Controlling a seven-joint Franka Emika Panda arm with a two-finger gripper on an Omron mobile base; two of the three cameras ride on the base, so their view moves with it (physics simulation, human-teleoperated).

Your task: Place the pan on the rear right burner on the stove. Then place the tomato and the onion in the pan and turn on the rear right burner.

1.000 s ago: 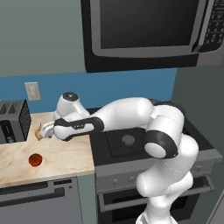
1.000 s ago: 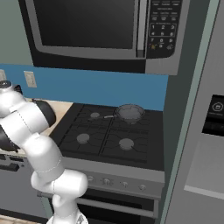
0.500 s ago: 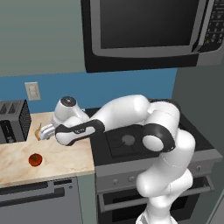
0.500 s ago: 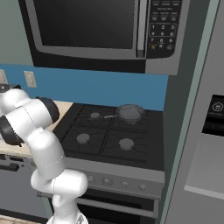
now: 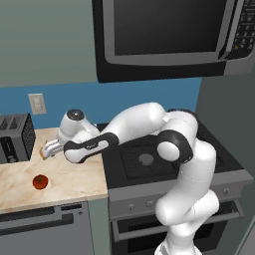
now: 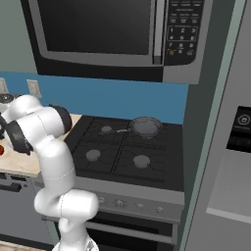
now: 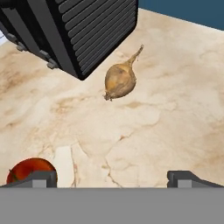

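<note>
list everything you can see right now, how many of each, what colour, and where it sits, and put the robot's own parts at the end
pan: one, dark grey, on the rear right burner of the stove.
stove: one, black with silver front, right of the counter.
onion: one, tan, on the counter beside the toaster.
tomato: one, red, on the counter near its front edge.
toaster: one, black, at the counter's back left.
counter: one, beige marble, left of the stove.
microwave: one, black and grey, above the stove.
wall outlet: two, pale, on the blue wall.
arm: one, white, stretched over the counter.
claw: one, open, above the counter near the onion.
</note>
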